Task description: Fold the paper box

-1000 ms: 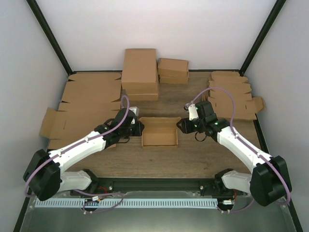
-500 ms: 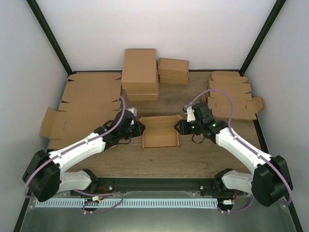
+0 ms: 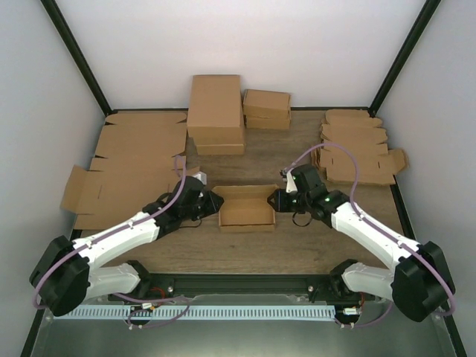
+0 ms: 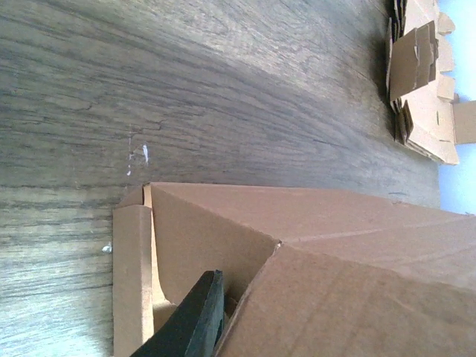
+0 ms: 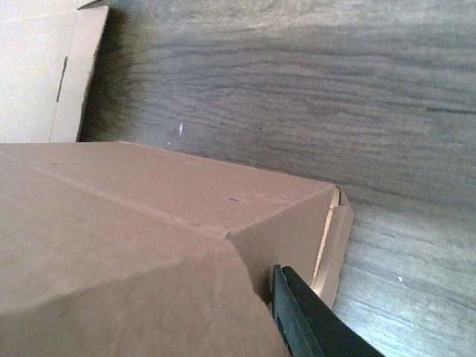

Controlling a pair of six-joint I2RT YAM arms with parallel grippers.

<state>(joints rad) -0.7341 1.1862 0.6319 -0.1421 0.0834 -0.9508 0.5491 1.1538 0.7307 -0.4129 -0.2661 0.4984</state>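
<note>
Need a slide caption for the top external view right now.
Left gripper and right gripper flank the open paper box, one at each short end.

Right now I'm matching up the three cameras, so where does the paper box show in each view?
Top external: the box sits at the centre of the picture, held above the table.
Left wrist: the box fills the lower right.
Right wrist: the box fills the lower left.
Shared landmark: the wood-grain table under the box, in all three views.
</note>
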